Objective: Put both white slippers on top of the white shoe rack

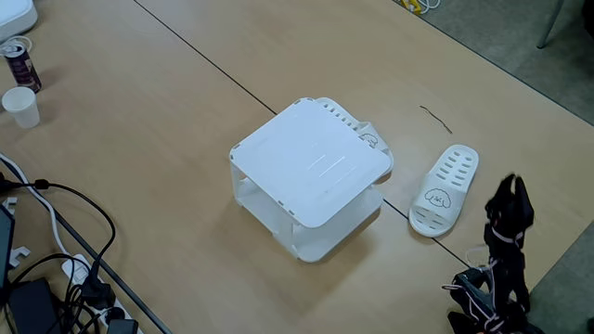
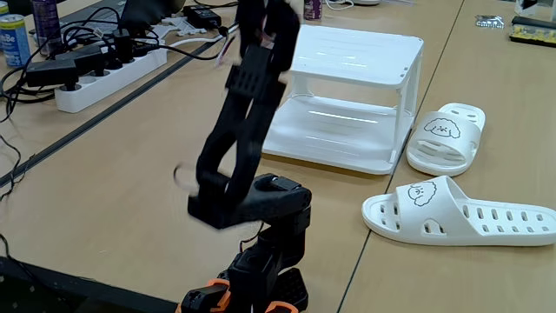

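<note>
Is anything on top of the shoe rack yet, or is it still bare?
Bare. The white shoe rack has nothing on its top panel; both white slippers lie on the table beside it.

Light wood-grain counter [image 1: 167, 111], made of panels joined at dark seams. Grey floor [image 1: 520, 37] at far right of a fixed view, a chair leg [image 1: 554, 23] standing on it. White power strip [image 2: 104, 74] with black cables at far left of a fixed view. Even, diffuse light.
</note>
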`<state>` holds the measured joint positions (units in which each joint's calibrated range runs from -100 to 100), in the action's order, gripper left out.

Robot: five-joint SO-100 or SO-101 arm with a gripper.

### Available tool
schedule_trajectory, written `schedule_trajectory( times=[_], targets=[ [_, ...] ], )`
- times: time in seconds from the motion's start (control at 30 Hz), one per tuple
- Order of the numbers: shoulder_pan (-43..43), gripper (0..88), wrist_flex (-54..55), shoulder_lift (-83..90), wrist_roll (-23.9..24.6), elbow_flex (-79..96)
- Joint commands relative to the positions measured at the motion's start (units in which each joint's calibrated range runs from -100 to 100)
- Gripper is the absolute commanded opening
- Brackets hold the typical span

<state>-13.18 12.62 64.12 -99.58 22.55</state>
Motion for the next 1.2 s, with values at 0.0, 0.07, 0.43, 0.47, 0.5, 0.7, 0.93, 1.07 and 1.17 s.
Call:
schedule_trajectory(
  times=[0.0,0.07,0.43,0.47,0.5,0.7,0.93,1.07,1.17],
  targets=[
    [-3.0,0.7,-10.6,-13.5,-0.4,-10.1],
    [-4.3,0.7,-18.4,-16.4,-0.4,-10.0],
    [-9.2,15.6,-27.7,-19.7,-0.4,21.1],
    [-9.2,16.2,-27.7,-19.7,-0.4,23.8],
    [-9.2,16.2,-27.3,-19.7,-0.4,26.2],
    [-8.7,16.4,-21.7,-20.1,-0.4,40.6],
    [-6.1,16.9,-3.0,-29.0,-0.4,48.4],
    [-4.3,16.9,10.1,-38.3,-0.4,47.9],
    [-3.1,16.9,16.2,-44.6,-0.4,46.6]
  ],
)
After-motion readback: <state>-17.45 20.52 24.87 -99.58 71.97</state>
